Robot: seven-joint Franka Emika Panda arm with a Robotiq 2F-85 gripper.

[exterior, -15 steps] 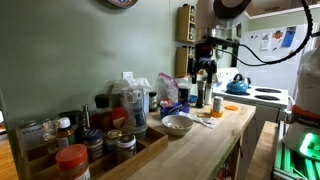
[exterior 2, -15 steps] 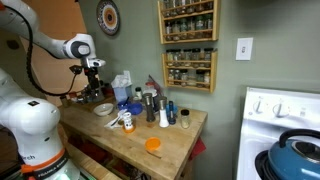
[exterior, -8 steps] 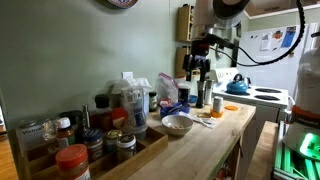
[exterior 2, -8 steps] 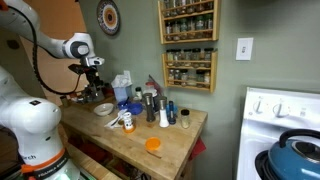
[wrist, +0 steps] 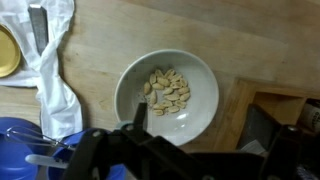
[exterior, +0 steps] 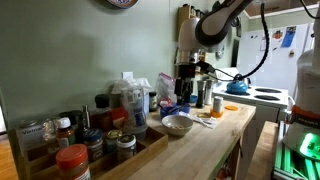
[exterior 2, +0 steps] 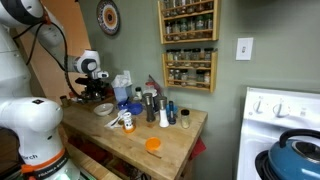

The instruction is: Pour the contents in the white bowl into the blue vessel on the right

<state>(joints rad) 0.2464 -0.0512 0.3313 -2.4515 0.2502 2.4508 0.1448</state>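
Note:
The white bowl holds a small heap of pale nuts and stands on the wooden counter; it shows in both exterior views. My gripper is open and hangs just above the bowl. One finger is over the bowl's near rim and the other is outside it, over the counter. It also shows in both exterior views. A dark blue vessel sits at the lower left of the wrist view, next to the bowl, and shows in an exterior view.
A white cloth and a yellow lid lie beside the bowl. Jars and bottles crowd the counter along the wall, with a wooden tray of jars in front. A blue kettle stands on the stove.
My arm has come down from high above the counter and moved over the white bowl. The bowl has not moved.

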